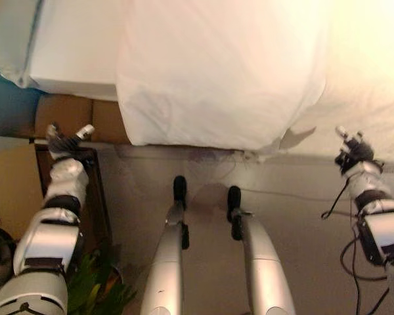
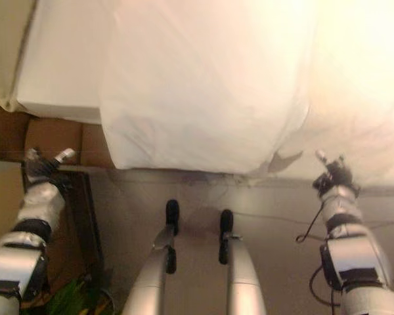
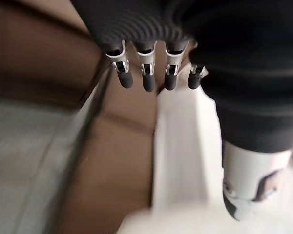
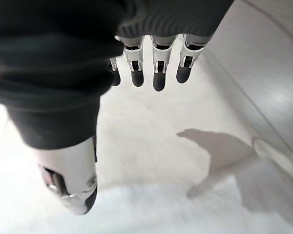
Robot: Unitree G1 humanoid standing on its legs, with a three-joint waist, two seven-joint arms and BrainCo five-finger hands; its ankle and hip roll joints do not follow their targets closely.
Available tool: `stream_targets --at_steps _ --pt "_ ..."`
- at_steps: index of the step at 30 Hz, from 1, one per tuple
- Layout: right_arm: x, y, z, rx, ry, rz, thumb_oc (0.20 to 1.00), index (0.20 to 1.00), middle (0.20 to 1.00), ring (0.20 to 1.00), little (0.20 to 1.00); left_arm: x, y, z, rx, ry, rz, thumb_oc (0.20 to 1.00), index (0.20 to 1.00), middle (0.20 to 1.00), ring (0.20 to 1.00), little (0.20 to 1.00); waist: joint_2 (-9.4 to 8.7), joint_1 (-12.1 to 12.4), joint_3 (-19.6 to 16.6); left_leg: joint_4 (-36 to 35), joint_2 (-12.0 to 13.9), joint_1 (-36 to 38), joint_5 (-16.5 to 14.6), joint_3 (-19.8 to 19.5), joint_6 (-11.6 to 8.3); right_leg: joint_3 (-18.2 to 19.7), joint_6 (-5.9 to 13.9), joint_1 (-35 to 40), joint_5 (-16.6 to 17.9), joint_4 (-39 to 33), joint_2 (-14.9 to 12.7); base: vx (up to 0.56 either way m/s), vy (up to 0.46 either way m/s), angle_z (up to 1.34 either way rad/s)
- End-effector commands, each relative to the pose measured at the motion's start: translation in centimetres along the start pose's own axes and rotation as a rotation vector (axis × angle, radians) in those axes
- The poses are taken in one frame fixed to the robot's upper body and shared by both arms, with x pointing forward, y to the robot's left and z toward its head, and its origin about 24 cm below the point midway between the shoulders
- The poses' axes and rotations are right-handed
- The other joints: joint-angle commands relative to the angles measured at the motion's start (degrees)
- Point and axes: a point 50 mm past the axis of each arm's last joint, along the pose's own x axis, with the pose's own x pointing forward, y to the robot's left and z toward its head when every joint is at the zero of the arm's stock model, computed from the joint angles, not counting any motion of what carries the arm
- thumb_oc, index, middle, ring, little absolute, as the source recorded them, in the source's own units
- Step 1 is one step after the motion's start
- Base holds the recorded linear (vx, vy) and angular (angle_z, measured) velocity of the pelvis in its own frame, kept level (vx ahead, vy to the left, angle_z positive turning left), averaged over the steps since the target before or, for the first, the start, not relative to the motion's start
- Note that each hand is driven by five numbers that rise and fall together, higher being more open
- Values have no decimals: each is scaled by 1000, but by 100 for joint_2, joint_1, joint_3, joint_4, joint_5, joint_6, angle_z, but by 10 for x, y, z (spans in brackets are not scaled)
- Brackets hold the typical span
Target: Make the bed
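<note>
White, soft duvet cloth (image 1: 210, 79) hangs over the bed's near edge, its hem loose above the floor, while the left hand (image 1: 67, 141) and right hand (image 1: 353, 151) hover apart at either side, fingers straight and empty, seemingly poised to grasp it.

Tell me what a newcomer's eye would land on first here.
The big white duvet fills the upper part of the head views, its edge hanging over the side of the bed toward the floor. Both hands are raised before it, the left hand by the brown bed frame, the right hand near the duvet's draped edge, fingers straight, holding nothing.
</note>
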Motion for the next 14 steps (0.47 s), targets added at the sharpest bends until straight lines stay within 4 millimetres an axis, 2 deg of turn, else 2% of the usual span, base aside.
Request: stream_targets --at_steps 1,2,3,4,5,6,7,8,12,13,14 --pt "-13 -24 -37 -44 62 -21 1000 1000 1000 1000 1000 -9 -1 -28 38 63 -69 1000 1000 1000 1000 1000 -19 -100 -534 -5 -290 322 -453 56 74 70 554 743 840 -1552 62 177 32 0" --pt "-20 -31 -57 -68 112 -20 1000 1000 1000 1000 1000 -18 -6 -46 69 111 -104 1000 1000 1000 1000 1000 -37 -107 -605 -199 -262 549 -386 82 55 62 570 975 885 -1737 58 95 9 -3" --pt "-20 -32 -58 -69 114 -22 1000 1000 1000 1000 1000 -18 -5 -47 71 113 -104 1000 1000 1000 1000 1000 -36 -102 -604 -237 -259 593 -372 82 55 61 570 1019 898 -1773 62 118 36 -8" --pt "-32 -45 -82 -114 189 -35 1000 1000 1000 1000 1000 -35 -10 -80 98 221 -158 1000 1000 1000 1000 1000 -2 -120 -783 -535 -237 892 -299 69 40 98 588 1298 978 -2024 46 80 33 -2" --pt "-32 -46 -83 -116 191 -36 1000 1000 1000 1000 1000 -36 -10 -81 99 224 -158 1000 1000 1000 1000 1000 4 -117 -770 -584 -231 949 -279 68 39 95 588 1352 995 -2067 53 134 88 -1" --pt "-44 -57 -103 -138 258 -61 1000 1000 1000 1000 1000 -51 -13 -105 170 297 -211 1000 1000 1000 1000 1000 48 -140 -984 -719 -214 1120 -270 74 26 150 605 1549 1085 -2305 36 80 68 -2" --pt "-50 -61 -113 -170 299 -56 1000 1000 1000 1000 1000 -61 -13 -119 205 347 -242 1000 1000 1000 1000 1000 49 -164 -1093 -719 -210 1175 -304 71 26 167 615 1636 1139 -2394 35 79 68 -9" --pt "-50 -62 -114 -171 300 -57 1000 1000 1000 1000 1000 -61 -13 -119 205 349 -242 1000 1000 1000 1000 1000 50 -164 -1099 -719 -209 1179 -307 71 26 165 616 1648 1147 -2412 36 35 26 -8" --pt "-73 -75 -148 -219 432 -65 1000 1000 1000 1000 1000 -91 -17 -156 222 494 -291 1000 1000 1000 1000 1000 29 -200 -1446 -719 -181 1504 -364 115 34 242 638 2083 1315 -2838 -13 75 40 -4" --pt "-84 -79 -162 -250 496 -51 1000 1000 1000 1000 1000 -106 -18 -171 255 563 -338 1000 1000 1000 1000 1000 12 -197 -1618 -719 -168 1690 -414 136 56 299 651 2278 1350 -2933 -33 95 38 -11" --pt "-84 -79 -163 -250 497 -52 1000 1000 1000 1000 1000 -106 -18 -171 255 563 -338 1000 1000 1000 1000 1000 11 -195 -1614 -719 -168 1699 -417 139 57 301 651 2289 1352 -2941 -33 100 33 -13"
